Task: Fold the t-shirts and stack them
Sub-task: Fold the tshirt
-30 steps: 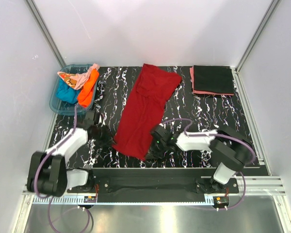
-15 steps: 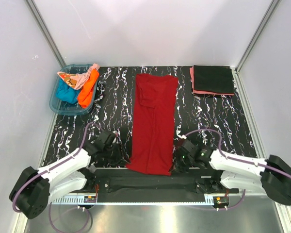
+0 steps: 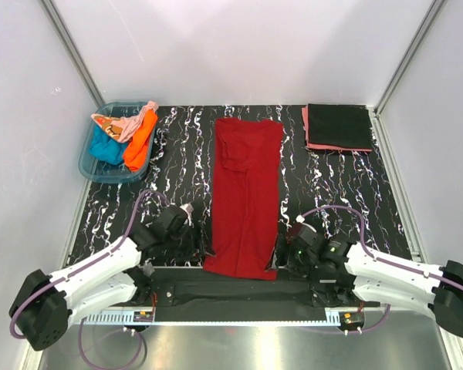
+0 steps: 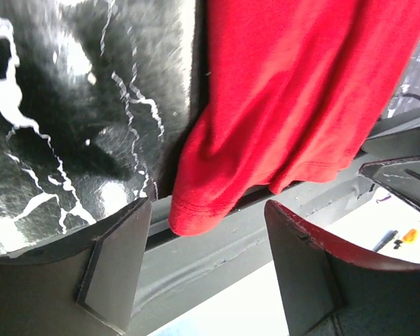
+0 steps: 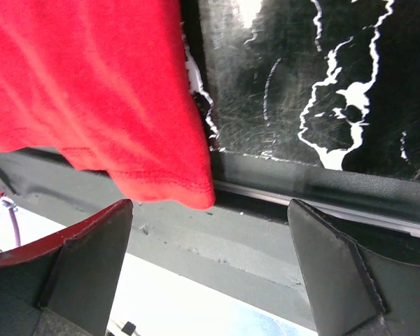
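Slipping over the edge is the likeliest trouble from here. The dark red t-shirt (image 3: 245, 193) ends right at the two tools, and its near hem droops past the front lip of the desk (image 3: 332, 185), over the dark rail (image 4: 217, 262) below. A pinch that drags either corner back toward the arm bases could pull more cloth over that lip and spoil the flat strip. A pinch that takes only the top layer would likely leave the fold crooked. The jaws also sit low beside the lip, so a careless closing could nip the desk edge rather than cloth.

The left tool (image 4: 206, 213) has its jaws spread, with one hem corner hanging in the gap and no cloth pinched. The right tool (image 5: 208, 210) is spread wider, with the other hem corner nearer one jaw and likewise unpinched. Both are empty.

Ahead of the tools and between them, the shirt runs away as a long narrow band, flat on the desk. Far ahead of the right tool, the black t-shirt (image 3: 338, 125) lies folded on the salmon pink t-shirt (image 3: 305, 122). Far ahead of the left tool and out to its side, the blue tub (image 3: 89, 166) holds the teal t-shirt (image 3: 104, 148), the orange t-shirt (image 3: 139, 142) and the pale peach t-shirt (image 3: 127, 123), all unfolded. By my reading, folding the hem up toward the collar is what is due.
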Motion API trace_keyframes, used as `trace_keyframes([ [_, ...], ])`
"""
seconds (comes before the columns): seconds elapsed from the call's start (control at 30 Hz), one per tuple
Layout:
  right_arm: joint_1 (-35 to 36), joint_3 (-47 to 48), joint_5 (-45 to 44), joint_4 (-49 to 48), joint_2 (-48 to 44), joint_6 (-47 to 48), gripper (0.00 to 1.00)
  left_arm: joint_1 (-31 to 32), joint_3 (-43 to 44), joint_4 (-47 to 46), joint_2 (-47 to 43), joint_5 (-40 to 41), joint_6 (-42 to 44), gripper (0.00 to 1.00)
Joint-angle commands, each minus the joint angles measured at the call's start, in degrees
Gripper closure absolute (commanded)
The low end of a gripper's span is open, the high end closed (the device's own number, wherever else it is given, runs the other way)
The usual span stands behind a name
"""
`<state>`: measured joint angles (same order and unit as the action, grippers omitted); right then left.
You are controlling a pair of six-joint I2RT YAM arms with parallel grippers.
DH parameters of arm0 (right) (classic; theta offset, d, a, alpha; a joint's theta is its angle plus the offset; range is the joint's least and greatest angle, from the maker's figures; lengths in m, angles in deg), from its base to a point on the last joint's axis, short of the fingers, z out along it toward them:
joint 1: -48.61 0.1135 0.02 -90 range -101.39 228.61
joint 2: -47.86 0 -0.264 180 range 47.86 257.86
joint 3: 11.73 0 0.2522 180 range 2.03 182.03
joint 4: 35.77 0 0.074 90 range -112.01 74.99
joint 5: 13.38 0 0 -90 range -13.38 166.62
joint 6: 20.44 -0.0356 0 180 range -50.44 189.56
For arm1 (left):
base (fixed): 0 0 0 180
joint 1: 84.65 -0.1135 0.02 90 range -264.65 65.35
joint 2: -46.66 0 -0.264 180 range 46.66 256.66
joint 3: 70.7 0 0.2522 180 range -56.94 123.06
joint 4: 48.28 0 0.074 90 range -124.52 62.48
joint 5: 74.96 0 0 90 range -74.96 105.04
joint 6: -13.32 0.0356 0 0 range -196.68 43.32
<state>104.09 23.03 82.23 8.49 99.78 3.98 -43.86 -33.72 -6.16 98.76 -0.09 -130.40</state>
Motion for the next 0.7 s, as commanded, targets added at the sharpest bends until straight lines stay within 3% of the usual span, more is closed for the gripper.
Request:
trace_keyframes([
  [0.0, 0.3, 0.5, -0.7, 1.1, -2.7, 1.5, 0.00, 0.2, 4.2, -0.1, -1.3, 2.9, 5.6, 0.30],
  [0.1, 0.3, 0.9, -0.9, 1.3, -4.6, 3.2, 0.06, 0.2, 7.0, -0.3, -0.9, 5.2, 8.6, 0.31],
  [0.23, 0.4, 0.9, -0.7, -0.1, -6.2, 3.5, 0.25, -0.1, 10.1, -2.3, 2.9, 7.5, 11.5, 0.32],
  [0.3, 0.3, 1.6, -2.3, 1.5, -5.9, 3.8, 0.44, -1.2, 12.3, -2.7, 7.5, 7.2, 15.2, 0.38],
  [0.37, 0.2, 3.5, -3.7, 3.6, -4.8, 4.2, 0.54, -1.8, 16.3, -3.7, 10.2, 7.7, 17.7, 0.44],
  [0.43, -1.4, 7.0, -5.3, 4.8, -2.6, 5.6, 0.50, -3.1, 19.2, -6.0, 14.7, 7.3, 21.2, 0.42],
  [0.5, -4.6, 10.6, -7.0, 6.9, 3.9, 10.3, 0.31, -3.5, 26.2, -4.5, 21.5, 9.1, 25.5, 0.34],
  [0.67, -15.1, 27.3, -9.2, 13.1, 20.0, 23.2, 0.23, -3.5, 41.3, 1.6, 36.7, 19.2, 29.5, 0.32],
])
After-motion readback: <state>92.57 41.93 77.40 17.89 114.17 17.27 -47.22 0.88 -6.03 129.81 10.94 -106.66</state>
